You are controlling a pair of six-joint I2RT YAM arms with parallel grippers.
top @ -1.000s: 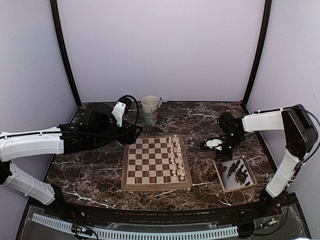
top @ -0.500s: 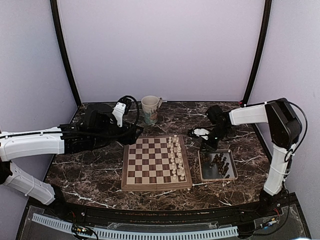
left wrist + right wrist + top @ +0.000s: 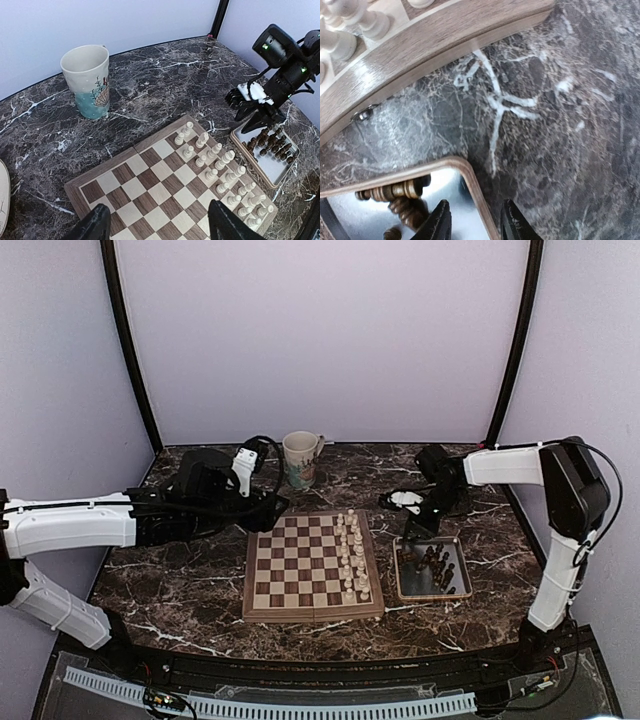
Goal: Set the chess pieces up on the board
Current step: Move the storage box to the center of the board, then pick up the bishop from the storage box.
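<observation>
Many chess pieces (image 3: pixel 436 564): small, turned dark wood, heaped in the tray (image 3: pixel 470 176) just inside the right jaws; none is on the board (image 3: pixel 312 613) beside them.
Right jaws: narrow, astride the tray's rounded brown rim; a true pinch cannot be told.
Left jaws: spread wide, empty, over the board.
Risk: the tray floor is shiny and probably slick, so a tilt could roll pieces out, or a push could knock over the white chessmen (image 3: pixel 350 558).

The tiny dark brown wooden chessmen (image 3: pixel 432 565) are lying in a jumbled heap inside a shiny metal tray (image 3: pixel 455 588), just beside the right claw (image 3: pixel 409 531), on its side toward the arm bases. The square checkered wooden chessboard (image 3: pixel 290 570) is lying flat just left of that claw, its pale-bordered edge nearly touching the tray.
</observation>
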